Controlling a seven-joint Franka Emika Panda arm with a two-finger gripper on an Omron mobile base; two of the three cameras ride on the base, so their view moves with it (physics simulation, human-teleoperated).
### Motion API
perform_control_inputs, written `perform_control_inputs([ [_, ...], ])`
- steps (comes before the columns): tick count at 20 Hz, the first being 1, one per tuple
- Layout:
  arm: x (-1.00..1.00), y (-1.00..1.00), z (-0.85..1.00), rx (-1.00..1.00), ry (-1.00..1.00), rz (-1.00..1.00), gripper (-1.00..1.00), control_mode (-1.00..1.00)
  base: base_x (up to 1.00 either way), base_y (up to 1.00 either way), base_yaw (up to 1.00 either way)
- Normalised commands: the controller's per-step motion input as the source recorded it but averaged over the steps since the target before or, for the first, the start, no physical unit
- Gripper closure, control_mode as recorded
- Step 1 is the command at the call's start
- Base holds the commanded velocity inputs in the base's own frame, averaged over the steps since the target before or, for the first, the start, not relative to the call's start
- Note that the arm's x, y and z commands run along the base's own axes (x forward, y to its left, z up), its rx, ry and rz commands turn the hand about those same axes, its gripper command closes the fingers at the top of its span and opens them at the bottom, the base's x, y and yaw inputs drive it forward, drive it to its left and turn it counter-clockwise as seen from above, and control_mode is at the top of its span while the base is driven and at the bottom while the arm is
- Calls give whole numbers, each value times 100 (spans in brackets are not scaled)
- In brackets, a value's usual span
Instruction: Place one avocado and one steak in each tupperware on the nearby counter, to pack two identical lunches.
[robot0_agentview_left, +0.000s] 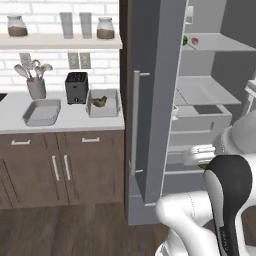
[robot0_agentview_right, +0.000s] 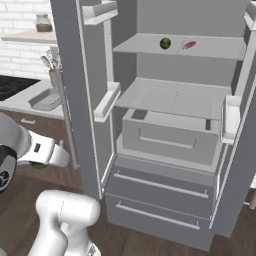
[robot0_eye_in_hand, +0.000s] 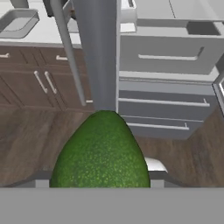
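Hand view: the two-finger gripper (robot0_eye_in_hand: 101, 186) is clamped around a pebbly green pear-shaped avocado (robot0_eye_in_hand: 101, 153), carried low before the open grey fridge (robot0_agentview_right: 170, 130), beside the pale grey-white counter (robot0_agentview_left: 65, 117).

Place: you're looking at a home kitchen, rendered.
Fridge: your open fridge (robot0_agentview_right: 170, 115) shows shelves and drawers.
Counter: the counter (robot0_agentview_left: 15, 117) runs over brown cabinets (robot0_agentview_left: 60, 167).
Wall: white brick, with a jar shelf (robot0_agentview_left: 60, 41) above.
Extras: you've got a utensil holder (robot0_agentview_left: 36, 87) and toaster (robot0_agentview_left: 76, 87).
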Motion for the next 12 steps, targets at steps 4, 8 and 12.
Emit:
perform_control_inputs([
  [4, 0, 0, 0, 0, 0, 0, 100, 100, 29, 100, 23],
  [8, 0, 0, 0, 0, 0, 0, 100, 100, 21, 98, 53],
  [12, 0, 0, 0, 0, 0, 0, 100, 100, 46, 81, 58],
])
